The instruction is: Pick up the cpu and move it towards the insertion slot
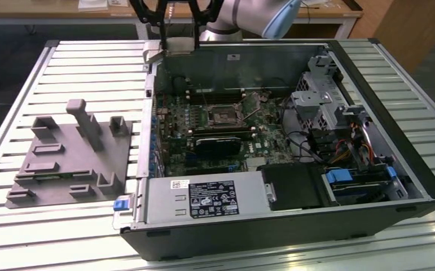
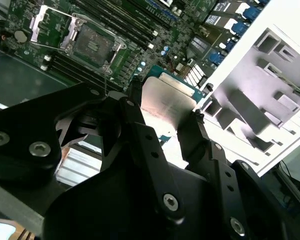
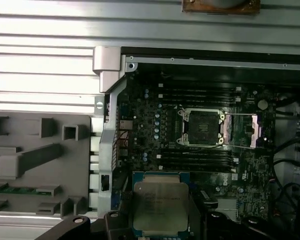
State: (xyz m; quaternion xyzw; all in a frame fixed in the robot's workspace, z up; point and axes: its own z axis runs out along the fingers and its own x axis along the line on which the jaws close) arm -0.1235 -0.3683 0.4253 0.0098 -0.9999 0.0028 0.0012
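1. The fingers [image 2: 140, 125] are closed on the cpu [image 2: 165, 102], black pads pressing its two opposite edges, so the gripper [image 2: 165, 120] holds it clear of everything below; in the first wrist view the cpu [image 3: 161, 205] sits at the lower middle of the frame.
2. The insertion slot [image 3: 200, 126] lies open on the green board at centre right of that frame, its silvery bracket swung aside. In the exterior view the insertion slot [image 1: 223, 117] shows mid-frame inside the computer case [image 1: 398, 141].
3. I'd say the pick-up is done and the carry is in hand; the chip hangs above the board, apart from the socket. Closing that gap calls for keeping the chip level and square to the socket.
4. The grey tray [image 1: 70, 158] rests at left on a slatted metal table [image 1: 89, 62]; wooden furniture stands at the top.
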